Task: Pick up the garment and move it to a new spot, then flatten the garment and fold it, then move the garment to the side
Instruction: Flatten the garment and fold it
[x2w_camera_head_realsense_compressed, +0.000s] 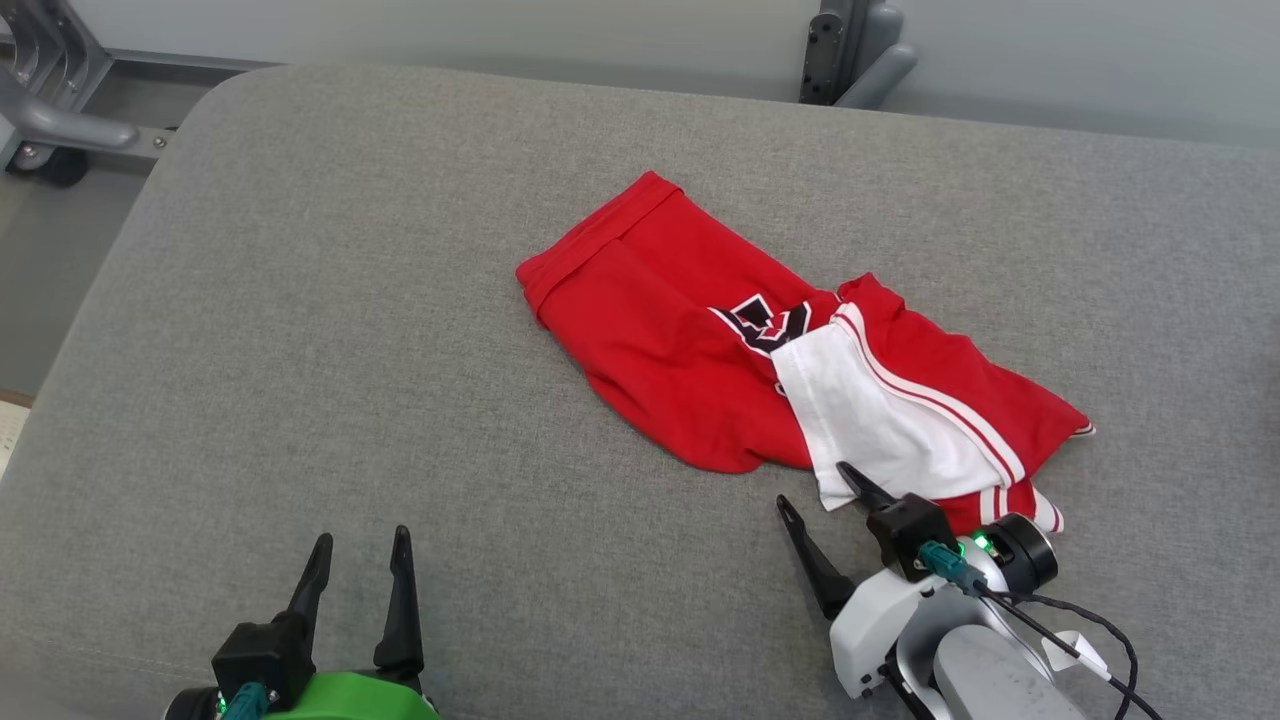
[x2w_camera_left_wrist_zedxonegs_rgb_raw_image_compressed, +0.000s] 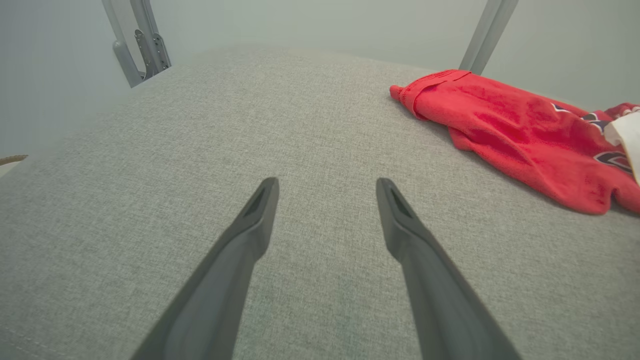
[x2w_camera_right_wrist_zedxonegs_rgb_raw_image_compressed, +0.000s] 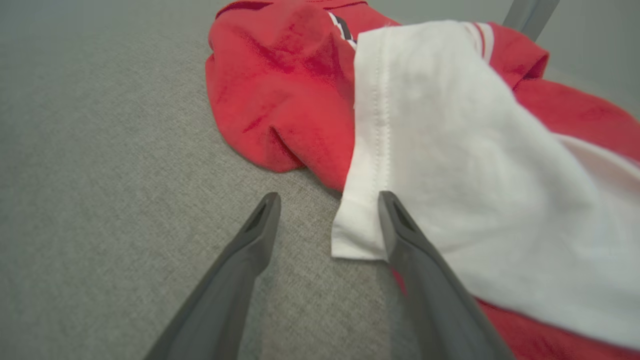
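Note:
A crumpled red garment (x2w_camera_head_realsense_compressed: 690, 350) with a white panel (x2w_camera_head_realsense_compressed: 880, 420) and dark lettering lies on the grey cushioned surface (x2w_camera_head_realsense_compressed: 400, 300), right of centre. My right gripper (x2w_camera_head_realsense_compressed: 815, 485) stands open at the garment's near edge, its fingers straddling the corner of the white panel (x2w_camera_right_wrist_zedxonegs_rgb_raw_image_compressed: 357, 235); one fingertip (x2w_camera_right_wrist_zedxonegs_rgb_raw_image_compressed: 387, 200) overlaps the cloth. The red garment (x2w_camera_right_wrist_zedxonegs_rgb_raw_image_compressed: 280, 95) spreads ahead of it. My left gripper (x2w_camera_head_realsense_compressed: 362, 545) is open near the front edge, well left of the garment, with bare fabric between its fingers (x2w_camera_left_wrist_zedxonegs_rgb_raw_image_compressed: 260, 210). The garment (x2w_camera_left_wrist_zedxonegs_rgb_raw_image_compressed: 515, 130) shows at the right of the left wrist view.
Grey metal frame parts stand beyond the surface at the back left (x2w_camera_head_realsense_compressed: 50, 100) and back centre (x2w_camera_head_realsense_compressed: 850, 50). The surface's rounded left edge (x2w_camera_head_realsense_compressed: 90, 300) drops to the floor. A black cable (x2w_camera_head_realsense_compressed: 1070, 620) runs along my right wrist.

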